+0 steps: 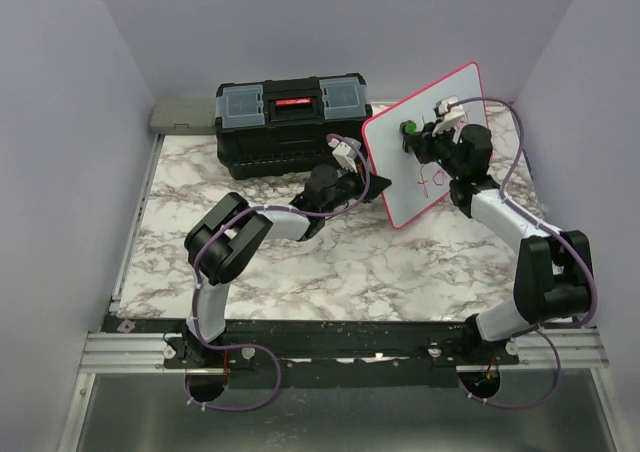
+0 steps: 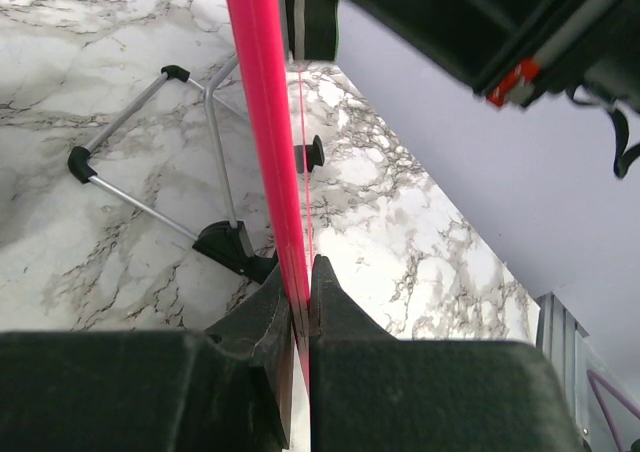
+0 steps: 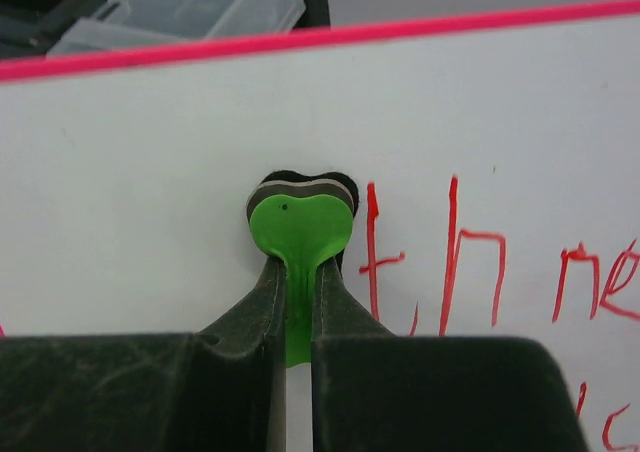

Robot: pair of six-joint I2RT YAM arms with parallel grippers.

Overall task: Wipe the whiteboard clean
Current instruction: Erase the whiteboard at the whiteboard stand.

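Red writing (image 3: pixel 452 242) lies right of the eraser (image 3: pixel 300 222), pinched by the right gripper (image 3: pixel 298 287). Left gripper (image 2: pixel 302 292) clamps the whiteboard (image 2: pixel 262 122) by its rim.

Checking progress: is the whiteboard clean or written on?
Written on. Red handwriting shows on the whiteboard beside the green eraser gripped by the right gripper.

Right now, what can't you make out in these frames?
- Red writing: right wrist view, cut off by the right edge and the right fingers; top view, too small, partly behind the right arm.
- Eraser felt against the whiteboard: right wrist view, its green handle hides the contact.
- Board face: left wrist view shows only the rim edge-on between the left fingers.
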